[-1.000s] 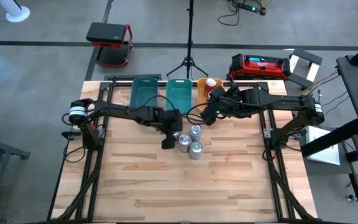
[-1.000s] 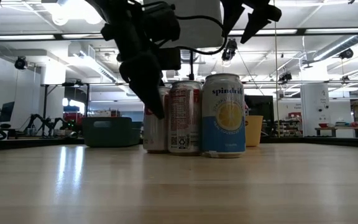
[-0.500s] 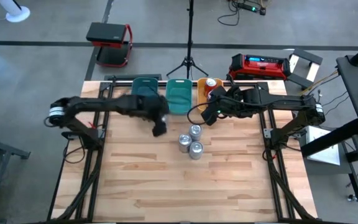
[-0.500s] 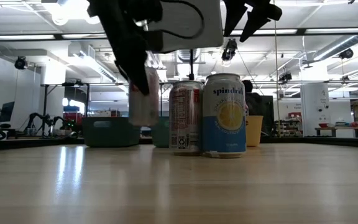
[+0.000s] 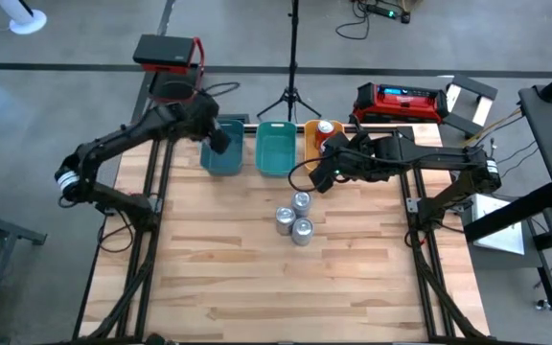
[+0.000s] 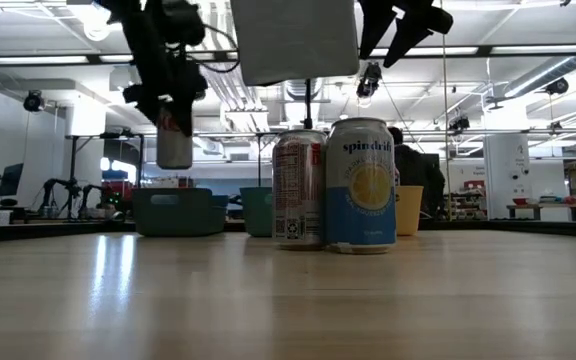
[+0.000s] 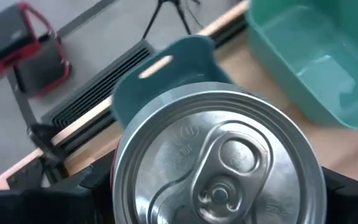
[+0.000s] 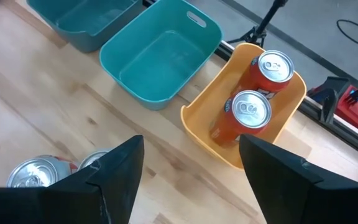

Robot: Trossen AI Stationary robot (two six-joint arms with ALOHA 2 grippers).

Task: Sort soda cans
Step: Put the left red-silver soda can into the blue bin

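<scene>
My left gripper (image 5: 217, 142) is shut on a silver-topped can (image 6: 175, 140), carried high over the dark teal bin (image 5: 224, 156); the can's shiny top (image 7: 219, 162) fills the left wrist view. Three more silver-topped cans (image 5: 295, 218) stand on their bases mid-table; the low view shows two of them (image 6: 299, 190) (image 6: 360, 185). Two red cans (image 8: 248, 115) (image 8: 267, 67) stand in the orange bin (image 8: 197, 127). My right gripper (image 8: 191, 180) hangs open above the table, near that bin and on the far side of the cluster. My left gripper pinches the can between its two fingers, which sit on opposite sides of the can's wall (image 6: 173, 118) near its top. The fingers (image 7: 73, 199) come from above, pointing down. The can hangs upright below them, lifted clear above the dark teal bin.
A lighter teal bin (image 5: 276, 150) stands between the dark teal and orange bins along the far edge. Bare wooden tabletop (image 5: 286, 287) stretches across the near half. A tripod (image 5: 290, 91) and a red case (image 5: 399, 101) stand on the floor beyond the far edge.
My left gripper has lifted one can out of the cluster and carried it up and toward the far left, from beside the other cans to over the dark teal bin. The three remaining cans have stayed where they were.
</scene>
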